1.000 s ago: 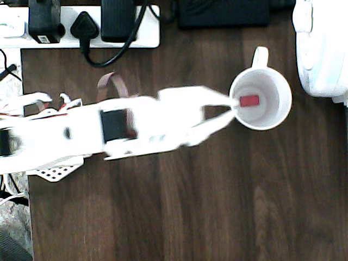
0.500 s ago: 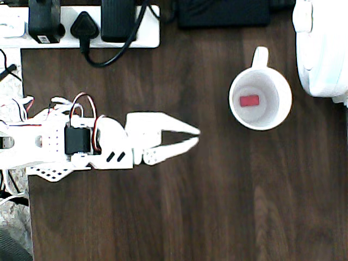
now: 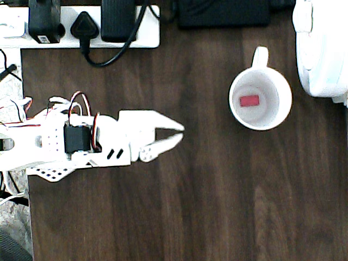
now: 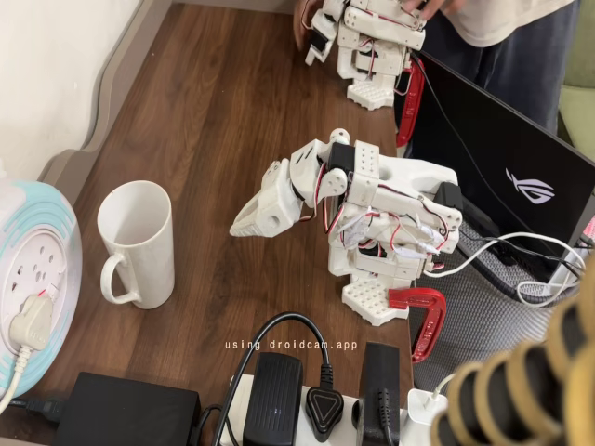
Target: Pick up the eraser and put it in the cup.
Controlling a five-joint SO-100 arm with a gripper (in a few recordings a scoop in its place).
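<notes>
I'm seeing the eraser (image 3: 249,100), light, slightly grippy, best pinched across its short sides, lying inside the cup (image 3: 283,111), while my gripper (image 3: 178,134) is hanging empty, fingers slightly parted.

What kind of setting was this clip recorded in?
Probably a home or hobby desk rather than a lab: a dark wood-grain tabletop, a white power strip crowded with black plugs, and a black laptop beside the white arm, whose base is held by a red clamp.
</notes>
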